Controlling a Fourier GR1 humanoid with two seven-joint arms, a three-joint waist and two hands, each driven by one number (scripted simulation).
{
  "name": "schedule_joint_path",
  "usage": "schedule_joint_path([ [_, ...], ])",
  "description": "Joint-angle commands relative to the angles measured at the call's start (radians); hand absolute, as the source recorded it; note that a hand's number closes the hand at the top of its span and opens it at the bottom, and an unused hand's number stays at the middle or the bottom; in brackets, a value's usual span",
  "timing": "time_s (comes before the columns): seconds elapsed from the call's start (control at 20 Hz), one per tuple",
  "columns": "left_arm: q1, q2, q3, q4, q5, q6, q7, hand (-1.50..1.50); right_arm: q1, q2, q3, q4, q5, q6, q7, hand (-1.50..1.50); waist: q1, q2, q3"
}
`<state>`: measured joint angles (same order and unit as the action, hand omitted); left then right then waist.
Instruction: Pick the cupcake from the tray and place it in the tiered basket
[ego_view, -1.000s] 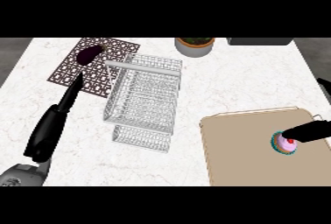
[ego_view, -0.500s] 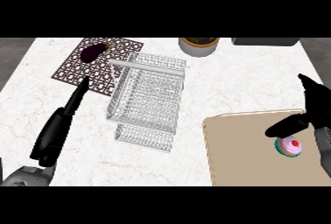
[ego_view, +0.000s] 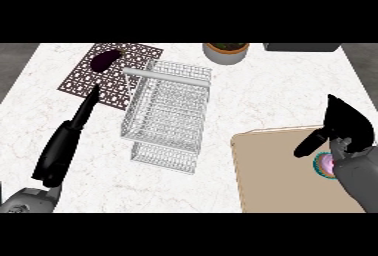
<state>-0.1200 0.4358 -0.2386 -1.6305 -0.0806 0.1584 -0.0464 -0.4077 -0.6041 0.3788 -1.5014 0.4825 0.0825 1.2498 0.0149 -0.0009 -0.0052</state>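
Head view: right hand (ego_view: 348, 125) closer over cupcake (ego_view: 323, 165) now.

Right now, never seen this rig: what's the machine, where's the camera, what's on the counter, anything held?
A humanoid robot at a kitchen counter. The one camera sits at its head, looking steeply down, so only forearms and black hands show. The left hand is open at the left, fingers straight. The right hand is open over the tan tray, right by a pink cupcake. A wire tiered basket stands mid-counter; beyond it are a patterned mat with a dark object, and a pot. Nothing is held.
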Motion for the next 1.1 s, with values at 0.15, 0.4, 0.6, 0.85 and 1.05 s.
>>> schedule_joint_path([
  [0.15, -0.006, 0.003, 0.038, 0.013, 0.009, -0.001, -0.004, 0.00, -0.002, 0.103, -0.015, 0.105, 0.097, 0.067, 0.238, -1.50, -0.016, -0.002, 0.002],
  [0.4, 0.012, -0.013, 0.017, -0.003, -0.016, 0.005, -0.001, 0.00, -0.002, 0.155, -0.047, 0.105, 0.093, 0.160, 0.238, -1.50, -0.024, -0.005, 0.002],
  [0.6, 0.038, -0.001, 0.030, -0.014, -0.008, -0.007, -0.004, 0.00, 0.041, 0.217, -0.058, 0.116, 0.132, 0.155, 0.238, -1.50, -0.023, -0.006, 0.001],
  [0.85, 0.060, -0.005, 0.032, -0.051, -0.002, -0.014, 0.004, 0.00, 0.056, 0.161, -0.127, 0.043, 0.198, 0.195, 0.237, -1.50, -0.024, -0.009, 0.002],
  [1.05, 0.048, -0.031, 0.033, 0.012, -0.025, 0.003, -0.031, 0.00, 0.078, 0.161, -0.147, 0.003, 0.282, 0.192, 0.237, -1.50, -0.032, -0.006, 0.002],
])
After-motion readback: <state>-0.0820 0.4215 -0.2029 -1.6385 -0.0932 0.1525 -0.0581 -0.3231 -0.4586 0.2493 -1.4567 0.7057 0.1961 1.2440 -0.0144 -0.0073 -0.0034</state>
